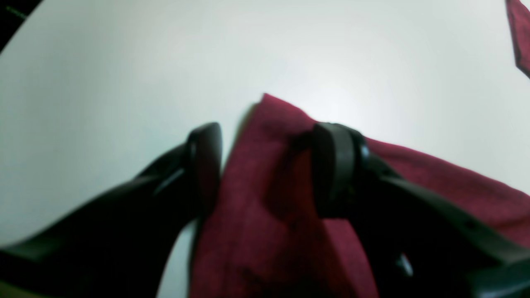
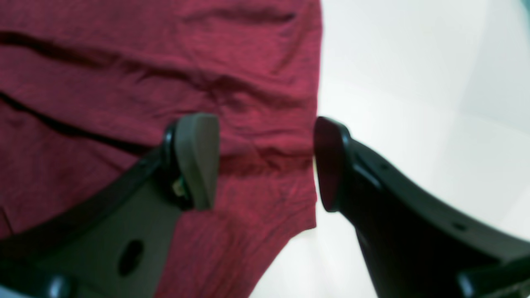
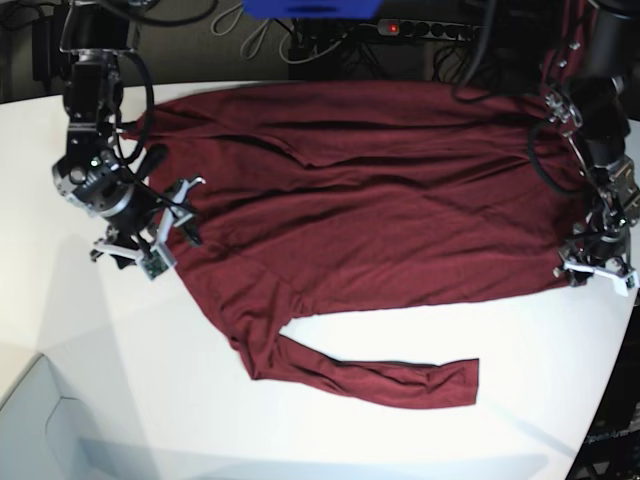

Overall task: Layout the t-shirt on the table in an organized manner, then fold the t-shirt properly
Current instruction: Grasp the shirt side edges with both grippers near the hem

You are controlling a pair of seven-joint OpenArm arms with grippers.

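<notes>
Fingers (image 1: 331, 165) of the left arm stand apart astride a corner of the t-shirt (image 3: 360, 200); right fingers (image 2: 198, 157) gape over its edge on the tabletop (image 3: 560, 380), gripping nothing.

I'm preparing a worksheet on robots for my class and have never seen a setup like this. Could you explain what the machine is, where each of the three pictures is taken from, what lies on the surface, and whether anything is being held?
This is a robot with two arms, each ending in a two-fingered gripper. The base view looks down on the whole scene; the other two pictures come from small cameras mounted on each wrist, looking out past the gripper's fingers.

On the white table lies a dark red long-sleeved t-shirt, spread out fairly flat, one sleeve stretched along the near side.

The left gripper is at one edge of the shirt, with a corner of fabric between its fingers; whether it is actually pinched is hard to tell. The right gripper is open, its fingers straddling the opposite edge of the shirt, holding nothing.

No folding is done yet.
</notes>
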